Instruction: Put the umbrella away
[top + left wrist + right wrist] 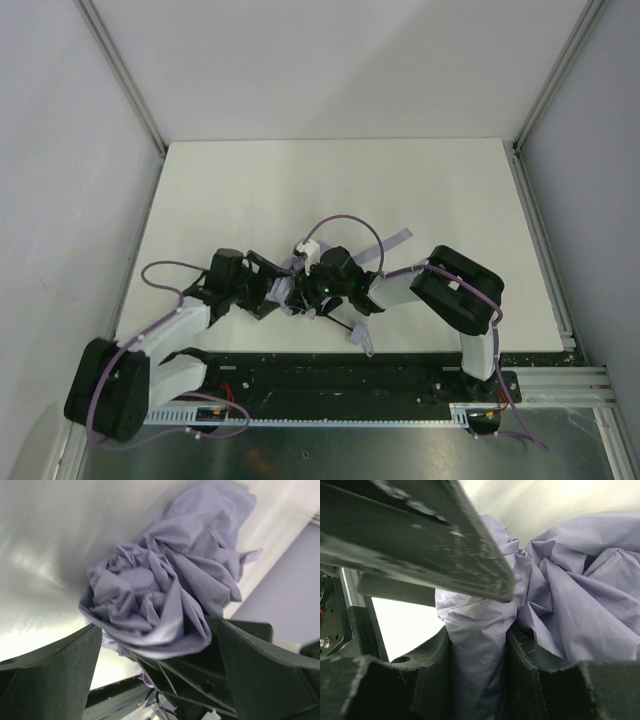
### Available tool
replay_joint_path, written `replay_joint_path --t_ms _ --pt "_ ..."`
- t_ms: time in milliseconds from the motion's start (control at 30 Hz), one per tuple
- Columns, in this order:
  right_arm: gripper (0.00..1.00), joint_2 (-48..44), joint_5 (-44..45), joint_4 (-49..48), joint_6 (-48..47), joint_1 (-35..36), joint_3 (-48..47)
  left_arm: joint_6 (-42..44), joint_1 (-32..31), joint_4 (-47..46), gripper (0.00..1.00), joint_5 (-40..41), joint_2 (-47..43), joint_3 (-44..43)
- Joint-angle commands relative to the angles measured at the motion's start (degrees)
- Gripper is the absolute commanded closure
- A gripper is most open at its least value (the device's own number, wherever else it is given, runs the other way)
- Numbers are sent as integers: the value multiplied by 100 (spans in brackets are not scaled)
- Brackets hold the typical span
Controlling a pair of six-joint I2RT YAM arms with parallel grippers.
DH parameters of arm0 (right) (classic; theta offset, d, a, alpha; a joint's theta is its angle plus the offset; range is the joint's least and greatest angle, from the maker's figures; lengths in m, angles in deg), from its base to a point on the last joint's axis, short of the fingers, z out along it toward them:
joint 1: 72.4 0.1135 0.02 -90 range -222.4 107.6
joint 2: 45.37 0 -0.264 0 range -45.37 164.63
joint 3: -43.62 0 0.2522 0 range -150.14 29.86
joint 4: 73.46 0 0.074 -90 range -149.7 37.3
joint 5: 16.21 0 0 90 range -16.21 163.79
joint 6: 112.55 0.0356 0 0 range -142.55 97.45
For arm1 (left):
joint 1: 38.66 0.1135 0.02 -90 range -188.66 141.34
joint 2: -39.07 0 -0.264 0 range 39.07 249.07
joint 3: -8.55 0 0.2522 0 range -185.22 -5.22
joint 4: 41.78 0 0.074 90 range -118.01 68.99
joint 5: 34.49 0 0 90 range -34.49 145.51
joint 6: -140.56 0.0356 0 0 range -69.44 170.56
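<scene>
Lavender-grey canopy fabric of the umbrella [150, 595] is lying bunched in a crumpled ball near the middle of the near edge of the worktop [330, 190], with both grippers meeting on it from either side. The right gripper [480, 650] is clamping a fold of that fabric: its jaws are standing narrow, cloth is filling the slot between them, and the rest of the canopy is bulging beyond. The left gripper [159, 626] is standing wide, its fingers [55, 670] flanking the ball, which is sitting between and just ahead of them; whether they are pressing on the cloth cannot be told. In the overhead view a thin black shaft [340, 326] is running out from under the grippers toward the near edge and slightly toward the right edge, ending in a small pale handle [365, 343]. The long axis is therefore judged to be lying diagonally, with the handle end nearest the near edge and the canopy end farther in. Both grippers are sitting at the canopy end, and the right one is the nearer to the handle. The coming move is judged to be depending on the left gripper closing across the ball, square to that axis, while the right one is anchoring the fabric.
</scene>
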Motion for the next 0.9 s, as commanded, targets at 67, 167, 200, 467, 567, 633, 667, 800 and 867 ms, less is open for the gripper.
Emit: replay_joint_path --t_ms 67,167,200,467,567,633,667,800,867 --pt "100 572 299 2308 -480 10 463 709 -148 -17 10 772 1158 -466" --pt "100 472 200 2232 -716 100 447 908 -241 -69 32 880 1840 -624" --pt "100 436 180 2210 -807 145 437 959 -257 -76 41 903 2040 -652" --pt "100 207 15 2182 -984 197 321 1247 -293 -102 98 874 2321 -447" --pt "77 -203 293 2537 -926 269 114 1182 -298 -50 100 877 2080 -294" --pt "51 -574 728 2833 -889 396 -38 1092 -303 137 100 878 1928 -265" --pt "40 -764 989 2946 -893 472 -91 1055 -306 273 100 870 1873 -288" --pt "22 -1159 2052 3383 -1242 799 -325 1027 -310 929 100 904 1876 -559" --pt "21 -1088 2681 3631 -1531 1020 -466 998 -308 1229 100 895 1934 -720"
